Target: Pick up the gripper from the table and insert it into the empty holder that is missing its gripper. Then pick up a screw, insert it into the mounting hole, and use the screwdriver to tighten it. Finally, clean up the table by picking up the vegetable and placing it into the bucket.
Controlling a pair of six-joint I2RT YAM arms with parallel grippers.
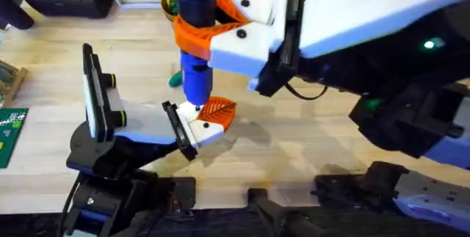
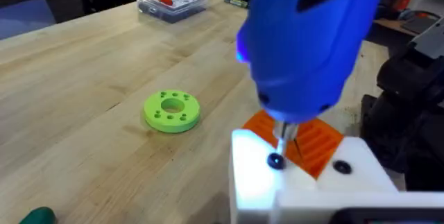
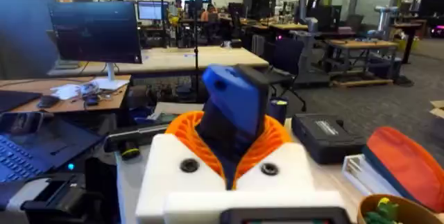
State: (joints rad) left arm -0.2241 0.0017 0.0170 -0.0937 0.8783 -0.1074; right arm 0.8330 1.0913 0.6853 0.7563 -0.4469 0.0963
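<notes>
Down at the front of the table, the left gripper [image 1: 202, 123] is seen reaching in from the lower left, its white holder [image 2: 277, 179] now carrying the orange gripper [image 1: 218, 111]; whether these fingers are apart or together cannot be told. In the left wrist view a small dark screw [image 2: 275, 161] is seated in the holder's top face, and the thin metal tip of the screwdriver [image 1: 197, 46] is set right upon it, upright. Higher up, the blue screwdriver is clamped between the orange pads of the right gripper [image 1: 220, 28], which reaches across from the right. Just past the tool, the teal vegetable [image 1: 176, 80] is lying on the wood. Farther back, the bucket [image 1: 169, 4] is glimpsed behind the screwdriver. A lime-green disc [image 2: 172, 110] is resting flat nearby.
</notes>
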